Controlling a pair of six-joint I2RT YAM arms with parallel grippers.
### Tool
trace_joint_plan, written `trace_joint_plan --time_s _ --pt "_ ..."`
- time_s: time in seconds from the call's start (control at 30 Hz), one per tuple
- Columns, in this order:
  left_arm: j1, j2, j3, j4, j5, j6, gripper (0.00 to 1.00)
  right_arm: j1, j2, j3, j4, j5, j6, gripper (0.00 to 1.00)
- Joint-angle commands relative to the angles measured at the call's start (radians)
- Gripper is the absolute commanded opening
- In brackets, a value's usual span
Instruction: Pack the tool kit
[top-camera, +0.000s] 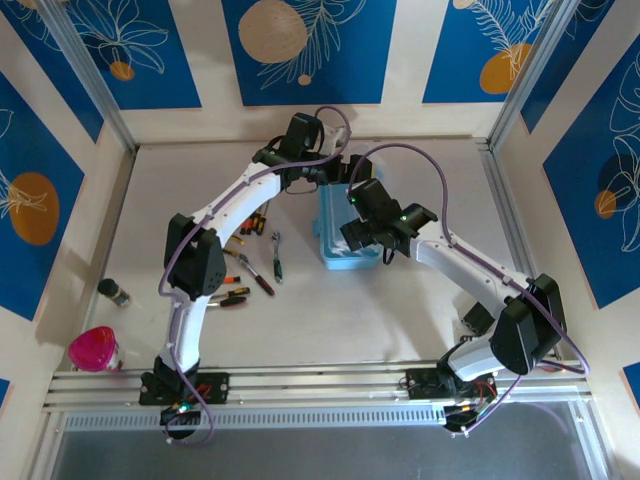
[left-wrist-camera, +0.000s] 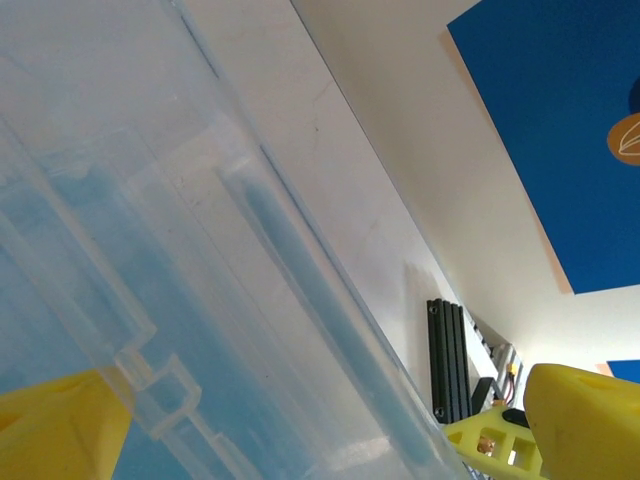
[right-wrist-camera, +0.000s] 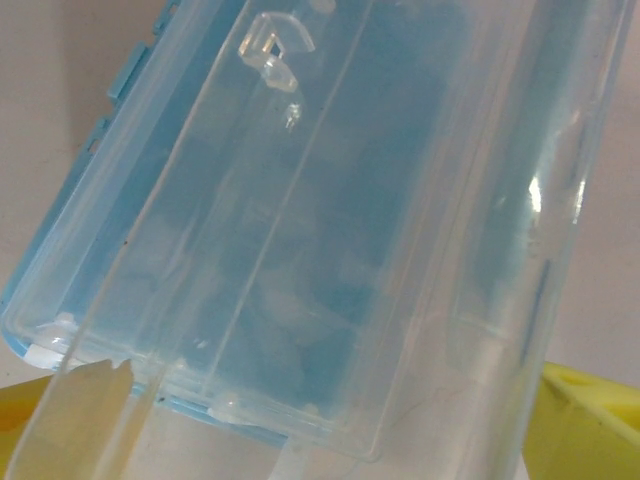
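Claws both spread wide, my left claw (top-camera: 334, 175) hovers at the blue case's (top-camera: 333, 240) 12 o'clock end, my right claw (top-camera: 357, 238) over its middle, tools (top-camera: 262, 281) at 9 o'clock.

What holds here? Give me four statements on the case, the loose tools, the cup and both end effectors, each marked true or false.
1. The loose tools lie on the table left of the blue case. True.
2. The pink cup stands inside the case. False: it stands at the table's near-left corner, apart from the case.
3. The left end effector is open, straddling clear case plastic. True.
4. The right end effector grips a screwdriver. False: it is open around the case's clear plastic.
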Motion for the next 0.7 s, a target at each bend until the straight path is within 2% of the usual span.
trace_joint_plan --time_s 0.0,0.13,0.3,0.4,0.5,0.67 --pt "0.004 -0.034 0.035 -0.079 -0.033 0.074 1.0 -0.007 -0.004 0.023 -0.001 -0.006 0.031 0.87" --pt "0.054 -0.111 -0.068 -0.085 -0.059 0.083 1.0 -0.017 -0.01 0.029 -0.004 -0.016 0.037 0.81" --pt "0.102 -0.24 -0.357 -0.028 -0.125 0.096 1.0 -0.024 -0.02 0.033 -0.016 -0.018 0.041 0.79" --pt "0.104 -0.264 -0.481 -0.027 -0.174 0.113 1.0 -0.025 -0.025 0.033 -0.016 -0.018 0.039 0.79" --pt "0.102 -0.256 -0.549 -0.008 -0.199 0.112 1.0 -0.027 -0.02 0.037 -0.019 -0.02 0.037 0.79" --pt "0.096 -0.205 -0.534 -0.029 -0.238 0.134 1.0 -0.027 -0.018 0.048 -0.028 -0.024 0.043 0.79"
